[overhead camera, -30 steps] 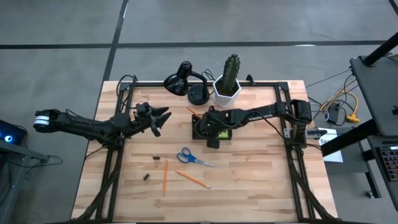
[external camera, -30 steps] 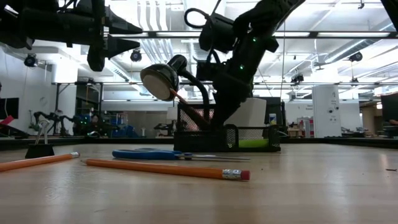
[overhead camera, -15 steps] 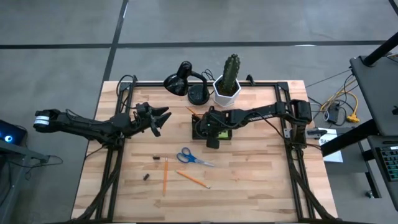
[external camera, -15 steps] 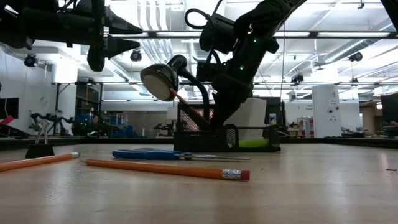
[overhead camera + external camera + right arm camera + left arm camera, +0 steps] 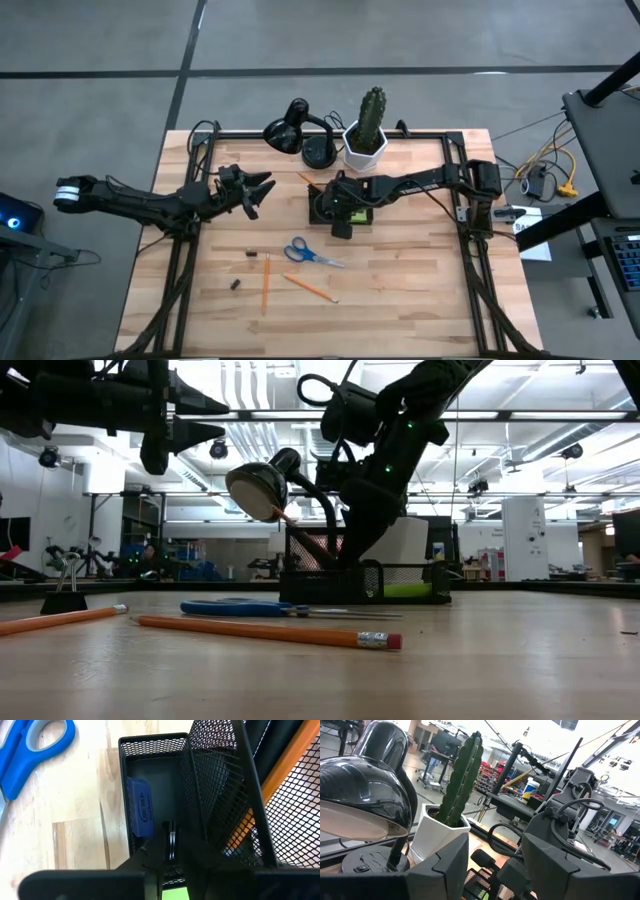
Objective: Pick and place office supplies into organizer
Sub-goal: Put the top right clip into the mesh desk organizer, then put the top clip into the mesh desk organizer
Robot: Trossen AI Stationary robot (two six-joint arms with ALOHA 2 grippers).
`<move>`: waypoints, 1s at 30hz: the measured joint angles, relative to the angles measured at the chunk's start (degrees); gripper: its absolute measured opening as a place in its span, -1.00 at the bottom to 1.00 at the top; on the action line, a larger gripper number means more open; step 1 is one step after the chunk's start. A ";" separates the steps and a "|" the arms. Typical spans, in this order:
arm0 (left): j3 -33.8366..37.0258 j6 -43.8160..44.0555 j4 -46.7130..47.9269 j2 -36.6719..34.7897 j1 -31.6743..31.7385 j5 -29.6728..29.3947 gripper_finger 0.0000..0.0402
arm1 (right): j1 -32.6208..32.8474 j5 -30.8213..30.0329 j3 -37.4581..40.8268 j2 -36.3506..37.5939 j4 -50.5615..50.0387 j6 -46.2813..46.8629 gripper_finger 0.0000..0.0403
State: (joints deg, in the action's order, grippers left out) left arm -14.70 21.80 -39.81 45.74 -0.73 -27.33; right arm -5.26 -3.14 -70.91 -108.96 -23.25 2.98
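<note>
I have the right gripper (image 5: 343, 222) low over the near-left compartment of the organizer (image 5: 342, 207), which sits mid-tabletop just in front of the cactus pot (image 5: 365, 146). Its jaws look barely parted around a small binder clip (image 5: 171, 840) standing inside that slot beside a blue eraser (image 5: 140, 813); I cannot tell whether the clip is gripped or let go. The right arm reaches steeply down from the right. The left gripper (image 5: 252, 190) hovers released at the tabletop's left, nearer the loose supplies: scissors (image 5: 310, 253) and two pencils (image 5: 266, 281) lie near-side, the pencils' long axes running roughly near-to-far and diagonal.
</note>
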 joint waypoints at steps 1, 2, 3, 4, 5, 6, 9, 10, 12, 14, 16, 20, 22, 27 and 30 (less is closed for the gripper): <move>-0.02 0.00 0.02 0.00 0.02 0.00 -0.16 | 0.00 0.00 0.00 0.10 -0.04 0.03 -0.77; -0.02 0.00 0.00 0.00 0.00 0.00 -0.16 | 0.00 0.00 0.00 0.26 -0.08 0.07 -0.77; -0.02 0.00 0.00 -0.02 0.02 0.00 -0.16 | 0.00 0.00 0.00 0.38 -0.06 0.07 -0.76; -0.02 0.01 0.00 -0.01 0.00 0.00 -0.16 | 0.00 0.00 -0.12 0.52 -0.22 0.07 -0.76; 0.00 0.01 0.00 0.00 0.00 0.00 -0.16 | 0.00 0.00 -0.38 0.60 -0.55 0.07 -0.76; -0.02 0.00 0.00 0.00 0.00 0.00 -0.16 | -0.02 0.00 -0.65 0.71 -0.58 0.09 -0.76; -0.02 0.01 0.01 0.00 0.02 0.00 -0.16 | 0.00 0.00 -1.84 1.30 -0.55 0.09 -0.75; -0.02 0.02 0.00 0.00 0.01 0.00 -0.16 | 0.01 0.00 -2.26 1.67 -0.52 0.09 -0.75; 0.00 0.02 0.02 0.00 0.00 0.00 -0.16 | 0.11 0.00 -3.04 2.62 -0.50 0.53 -0.75; 0.00 0.02 0.01 0.00 0.00 0.00 -0.16 | 0.23 0.00 -3.54 4.27 -0.47 0.98 -0.75; -0.01 0.02 0.02 -0.01 0.01 0.00 -0.16 | 0.60 -0.02 -3.56 6.85 0.89 -0.20 -0.75; 0.00 0.02 0.00 -0.02 0.02 0.00 -0.16 | 1.01 -0.09 -2.67 14.15 6.88 -2.34 -0.76; -0.01 0.02 -0.06 -0.01 0.01 0.00 -0.16 | 1.01 -0.09 -1.83 18.12 9.05 -3.01 -0.76; -0.02 0.04 -0.09 -0.02 0.02 0.02 -0.16 | 0.85 -0.33 1.18 29.71 14.05 -2.44 -0.76; -0.02 0.04 -0.09 -0.02 0.00 0.00 -0.16 | 0.85 -0.35 4.28 37.03 15.84 -2.37 -0.77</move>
State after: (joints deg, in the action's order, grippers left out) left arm -14.72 21.85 -39.90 45.71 -0.73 -27.33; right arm -4.40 -3.49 -66.64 -71.93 -7.41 0.61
